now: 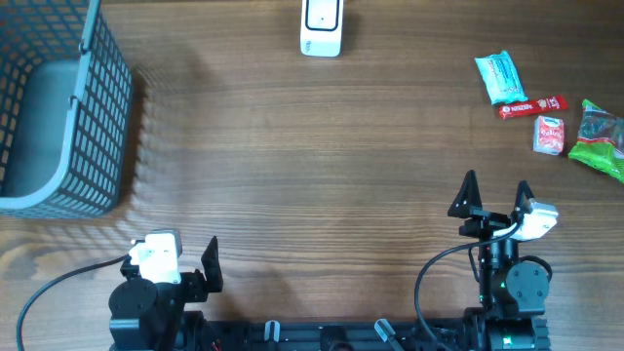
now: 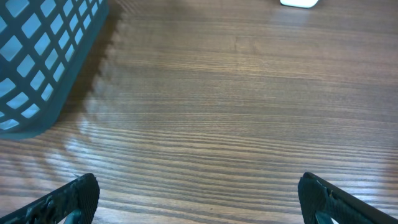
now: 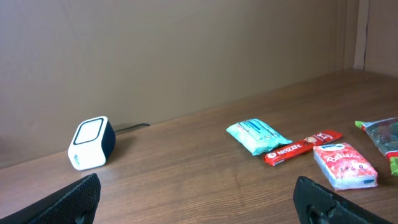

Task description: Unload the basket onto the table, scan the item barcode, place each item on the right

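A white barcode scanner (image 1: 321,27) stands at the table's far edge, also in the right wrist view as the scanner (image 3: 91,144). The items lie in a cluster at the far right: a teal packet (image 1: 500,77), a red Nescafe stick (image 1: 532,105), a small pink packet (image 1: 550,135) and a green bag (image 1: 600,139). My right gripper (image 1: 496,187) is open and empty, below and left of the cluster. My left gripper (image 1: 175,255) is open and empty near the front left edge. Bare wood shows between the left fingers (image 2: 84,193).
A grey mesh basket (image 1: 58,117) stands at the far left, its wall (image 2: 37,56) in the left wrist view's corner. A cable runs from the scanner toward the back wall. Both arm bases sit along the front edge.
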